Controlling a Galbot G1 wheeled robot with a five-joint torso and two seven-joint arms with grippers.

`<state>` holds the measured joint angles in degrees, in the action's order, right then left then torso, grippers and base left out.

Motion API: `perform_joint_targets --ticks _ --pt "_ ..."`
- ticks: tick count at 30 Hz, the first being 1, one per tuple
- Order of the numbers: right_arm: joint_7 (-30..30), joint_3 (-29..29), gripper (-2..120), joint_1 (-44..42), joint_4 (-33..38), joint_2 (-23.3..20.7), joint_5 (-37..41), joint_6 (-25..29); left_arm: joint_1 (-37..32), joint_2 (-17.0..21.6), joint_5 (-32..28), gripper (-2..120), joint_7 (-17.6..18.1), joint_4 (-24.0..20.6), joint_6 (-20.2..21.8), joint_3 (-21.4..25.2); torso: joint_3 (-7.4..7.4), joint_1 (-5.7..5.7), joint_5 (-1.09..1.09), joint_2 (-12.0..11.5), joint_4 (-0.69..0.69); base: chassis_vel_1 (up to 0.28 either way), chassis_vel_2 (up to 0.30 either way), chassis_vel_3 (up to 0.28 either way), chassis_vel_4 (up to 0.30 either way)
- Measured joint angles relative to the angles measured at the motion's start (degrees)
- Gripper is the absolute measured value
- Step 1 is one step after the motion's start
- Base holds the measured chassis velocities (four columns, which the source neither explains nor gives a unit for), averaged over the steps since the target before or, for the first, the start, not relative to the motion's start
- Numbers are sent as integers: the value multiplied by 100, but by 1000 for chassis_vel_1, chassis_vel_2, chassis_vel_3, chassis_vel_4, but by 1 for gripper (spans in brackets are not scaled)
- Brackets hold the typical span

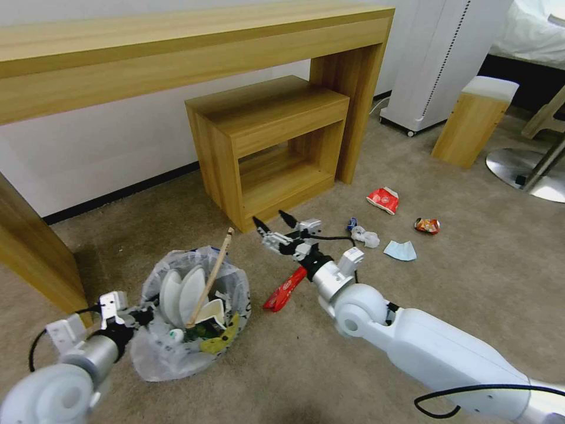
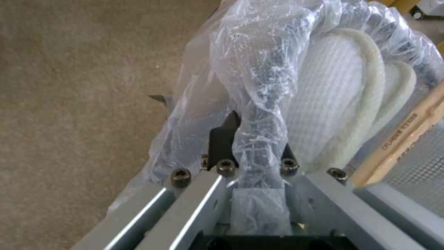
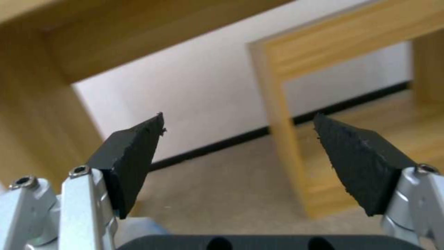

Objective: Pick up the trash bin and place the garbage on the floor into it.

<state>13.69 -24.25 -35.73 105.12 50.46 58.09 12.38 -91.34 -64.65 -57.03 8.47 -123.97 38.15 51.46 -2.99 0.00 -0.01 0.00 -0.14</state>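
The trash bin (image 1: 176, 347), lined with a crinkly clear bag, sits low at my front left. Two white slippers (image 1: 182, 291) and a wooden stick (image 1: 210, 280) stand in it. My left gripper (image 1: 140, 316) is shut on the bag-covered rim (image 2: 259, 132), beside the slippers (image 2: 333, 104). My right gripper (image 1: 269, 218) hovers open and empty over the floor (image 1: 459, 282); its fingertips (image 3: 134, 156) point toward the desk. A long red wrapper (image 1: 285, 291) lies under its wrist. Further right lie a red carton (image 1: 383, 199), a small wrapper (image 1: 427, 225), a crumpled tissue (image 1: 366, 237) and a blue mask (image 1: 400, 251).
A long wooden desk (image 1: 176, 53) spans the back, with a low wooden side table (image 1: 271, 141) beneath it. A white appliance (image 1: 441, 59), a white-topped wooden stool (image 1: 474, 121) and a metal chair base (image 1: 524, 171) stand at the right.
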Motion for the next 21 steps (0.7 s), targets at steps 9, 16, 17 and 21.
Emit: perform_joint_targets --ticks 9,16,17,21 --pt "1502 1055 100 -1257 -416 136 252 -1043 -11 118 -73 1 -20 11 -13 18 0 0 2 0 -2 0 0 0 0" --pt "1964 1472 100 -1515 -1615 753 151 -1176 -36 20 43 1 -145 5 -66 -35 0 0 1 0 -2 0 0 0 0" --pt "1985 1502 100 -1464 -1854 932 130 -1177 -55 -5 80 1 -181 0 -76 -49 0 0 1 0 -2 0 0 0 0" --pt "1992 1532 100 -1269 -2250 1325 96 -1208 -79 -48 140 1 -223 -15 -95 -63 0 0 -1 0 -1 0 0 0 0"
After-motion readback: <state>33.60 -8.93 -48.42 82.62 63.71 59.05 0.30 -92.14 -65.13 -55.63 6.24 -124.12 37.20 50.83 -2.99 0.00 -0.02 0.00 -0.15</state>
